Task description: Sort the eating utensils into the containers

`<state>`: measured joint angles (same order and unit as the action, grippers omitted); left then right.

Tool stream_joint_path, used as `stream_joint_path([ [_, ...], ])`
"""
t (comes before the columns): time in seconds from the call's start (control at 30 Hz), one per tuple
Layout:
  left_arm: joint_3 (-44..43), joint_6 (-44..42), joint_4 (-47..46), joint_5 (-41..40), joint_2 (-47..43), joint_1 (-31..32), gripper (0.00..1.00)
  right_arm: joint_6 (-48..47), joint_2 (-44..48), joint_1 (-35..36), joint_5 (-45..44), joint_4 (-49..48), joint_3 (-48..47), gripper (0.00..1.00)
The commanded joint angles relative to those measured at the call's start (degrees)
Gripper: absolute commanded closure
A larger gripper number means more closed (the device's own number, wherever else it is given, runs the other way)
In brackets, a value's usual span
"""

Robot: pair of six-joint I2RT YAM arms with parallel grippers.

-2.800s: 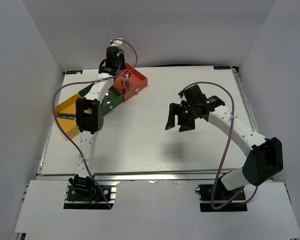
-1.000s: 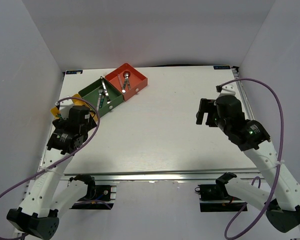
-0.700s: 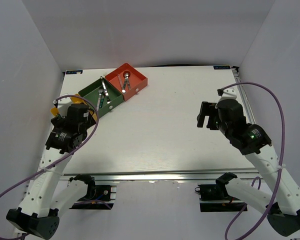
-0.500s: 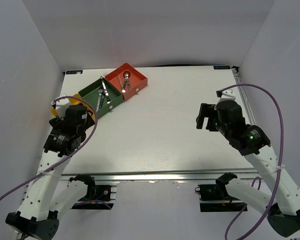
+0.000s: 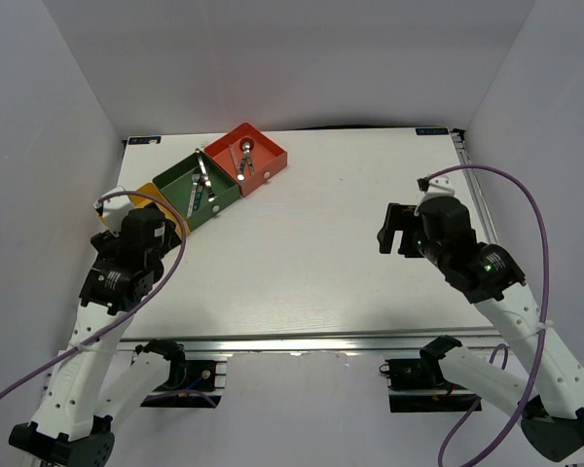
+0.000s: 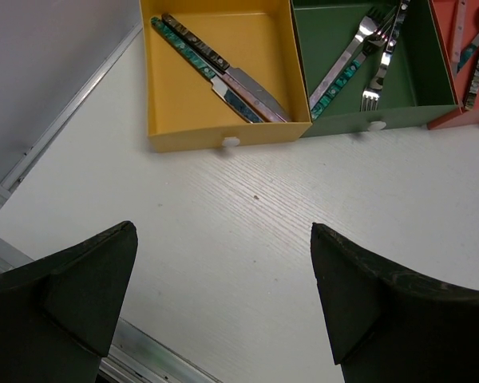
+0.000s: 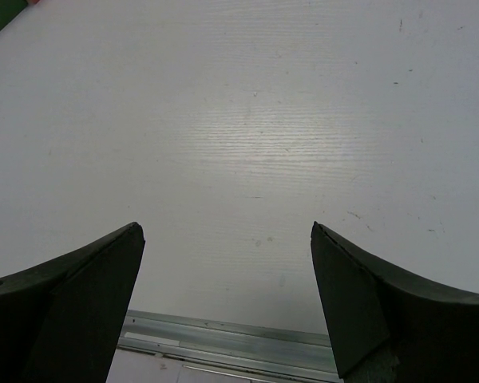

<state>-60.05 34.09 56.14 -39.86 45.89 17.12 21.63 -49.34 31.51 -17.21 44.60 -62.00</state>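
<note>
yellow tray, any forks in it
No, in the left wrist view the yellow tray holds only knives; the forks lie in the green tray.

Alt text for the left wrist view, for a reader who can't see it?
Two knives lie in the yellow tray and forks in the dark green tray beside it, with a sliver of the red-orange tray at right. The left gripper, open, hangs over the white table in front of them.

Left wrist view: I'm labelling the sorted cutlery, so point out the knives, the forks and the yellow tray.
knives (image 6: 255, 94), left wrist view, silver blade.
forks (image 6: 370, 100), left wrist view, tines.
yellow tray (image 6: 184, 134), left wrist view, front wall.
</note>
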Motion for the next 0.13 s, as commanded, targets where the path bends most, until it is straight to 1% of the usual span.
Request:
stream_joint_path([
  [0.0,-1.1,-0.5,0.6,-1.3,-0.8,0.4,0.02,0.3,0.7,0.0,0.9,-3.2,0.4,0.11],
  [0.1,-1.6,-1.1,0.5,-2.0,-0.6,0.4,0.02,0.3,0.4,-0.1,1.1,-3.2,0.4,0.10],
])
